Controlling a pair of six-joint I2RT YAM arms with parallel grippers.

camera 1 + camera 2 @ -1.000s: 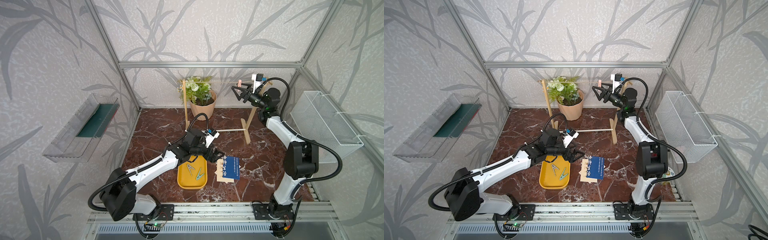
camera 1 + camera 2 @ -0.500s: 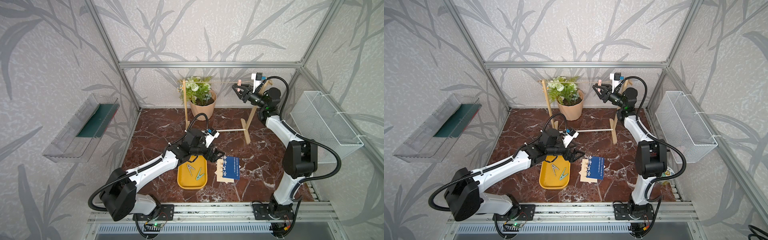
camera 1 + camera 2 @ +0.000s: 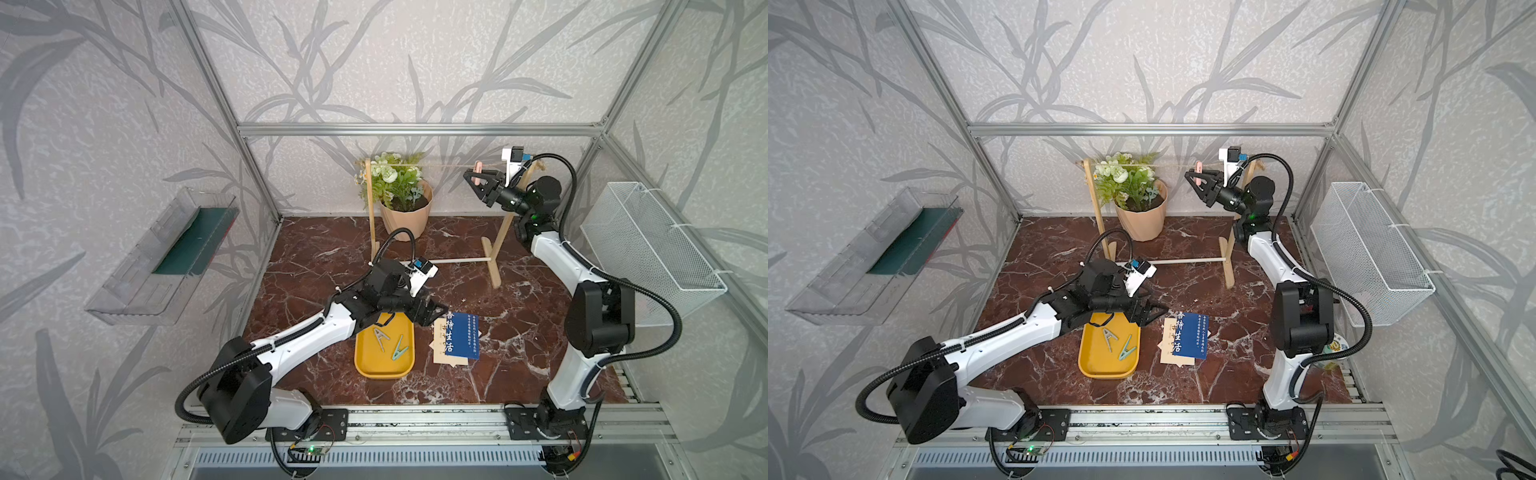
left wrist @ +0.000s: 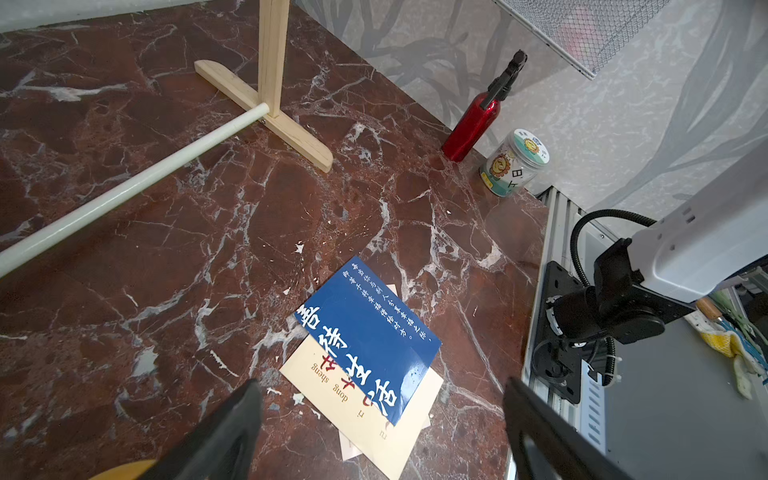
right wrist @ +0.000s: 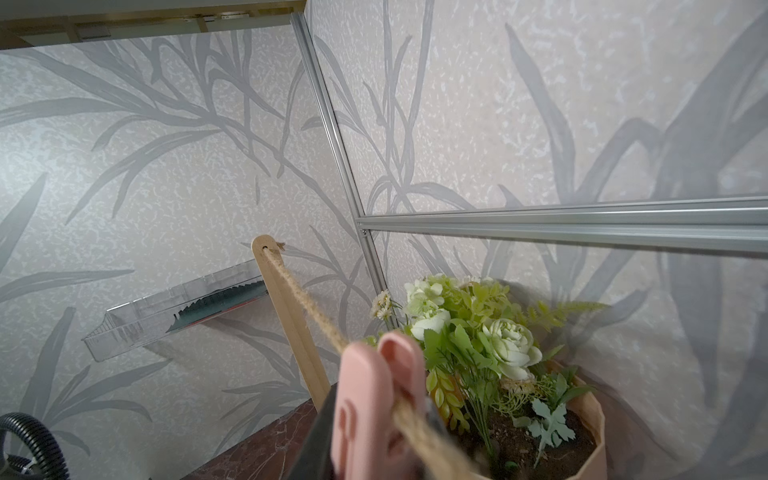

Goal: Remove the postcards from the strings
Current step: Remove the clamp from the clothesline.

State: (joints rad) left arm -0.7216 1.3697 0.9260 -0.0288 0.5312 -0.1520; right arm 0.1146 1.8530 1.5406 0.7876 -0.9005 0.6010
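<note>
Three flat rectangular postcards (image 3: 456,341) lie in a loose fanned stack on the veined red-brown marble worktop (image 3: 528,332). The glossy dark blue card is uppermost with cream ones beneath. The stack sits just beside the rounded yellow tray (image 3: 362,365), and bare marble lies open on its other sides. The coarse jute string (image 5: 309,309) runs taut between the wooden rack's posts. The right claw (image 3: 474,178), on a raised arm, is clamped on a smooth pink peg (image 5: 368,399) on that string. The left claw (image 3: 439,314), on a low, extended arm, hangs with jaws wide apart above the stack's edge.

High stereo overview; wrist views close on postcards (image 4: 370,345), string (image 5: 309,305).
</note>
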